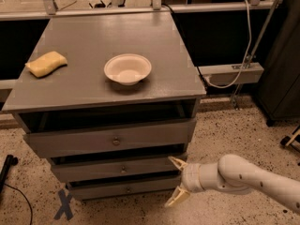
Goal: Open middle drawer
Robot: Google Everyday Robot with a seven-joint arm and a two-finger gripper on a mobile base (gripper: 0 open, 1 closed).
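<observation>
The grey cabinet (93,86) has three drawers. The middle drawer (93,168) is the low wide front with a small round knob (123,169); it sits slightly out, with a dark gap above it. My gripper (174,183) is at the lower right, open, its two tan fingers (177,163) spread one above the other. The upper fingertip is at the right end of the middle drawer's front. The knob is well to the left of the gripper.
A white bowl (127,69) and a yellow sponge (46,63) lie on the cabinet top. The top drawer (110,138) is above, the lowest drawer (122,187) below. A blue X mark (64,204) is on the speckled floor. A cable (14,200) runs at the left.
</observation>
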